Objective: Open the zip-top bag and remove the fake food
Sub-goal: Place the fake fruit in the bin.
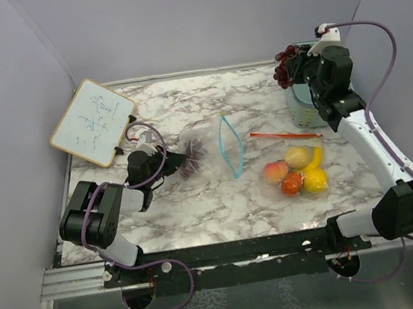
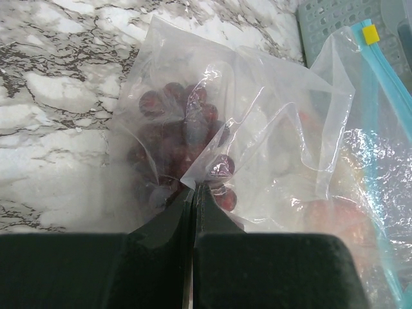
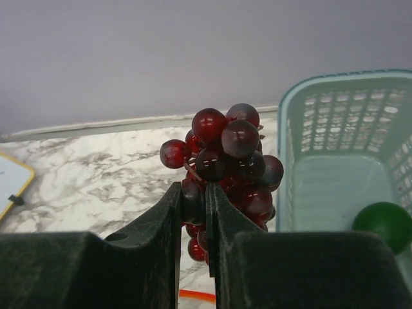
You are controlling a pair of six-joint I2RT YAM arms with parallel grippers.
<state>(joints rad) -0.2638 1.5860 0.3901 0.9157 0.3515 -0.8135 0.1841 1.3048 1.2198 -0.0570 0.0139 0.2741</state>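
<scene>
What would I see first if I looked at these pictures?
A bunch of glossy dark red plastic grapes jumps out first, pinched in the right gripper beside the pale teal plastic basket at the far right. Bright yellow, peach and red toy fruits sit right of centre, and the left gripper pinches a clear plastic bag with more grapes inside.

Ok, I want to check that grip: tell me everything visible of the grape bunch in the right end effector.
The grape bunch is a tight cluster of glossy, dark red-purple balls, plastic-looking, with a thin reddish stem showing between them. The right end effector is shut on grapes at its lower side, holding it in the air beside the rim of the teal basket.
</scene>
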